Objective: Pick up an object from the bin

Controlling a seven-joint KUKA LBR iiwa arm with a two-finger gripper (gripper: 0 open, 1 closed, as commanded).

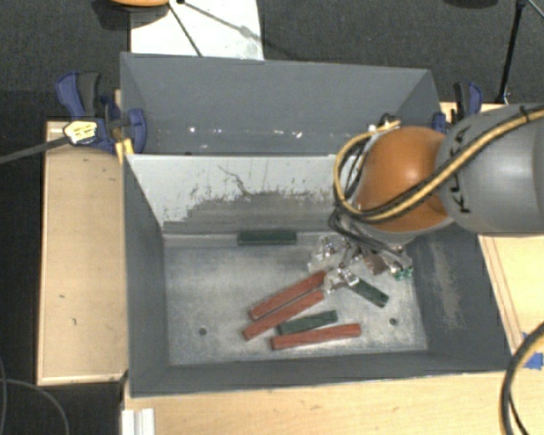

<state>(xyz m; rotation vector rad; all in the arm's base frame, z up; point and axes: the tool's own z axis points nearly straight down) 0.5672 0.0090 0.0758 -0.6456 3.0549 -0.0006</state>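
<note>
Gripper (344, 270) low, centre-right of bin (199, 284), at upper end of red-brown stick (286, 299); dark green stick (374, 293) just right; jaws state: can't tell.

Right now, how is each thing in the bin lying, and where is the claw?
claw: down low, at the top end of the slanted red sticks.
slanted red sticks: flat, side by side, mid-bin.
front red stick: flat, almost level, near the front wall.
middle green stick: flat, just above the front red stick.
back green stick: flat, alone by the back wall.
small green stick: flat, slanted, right beside the claw.
</note>
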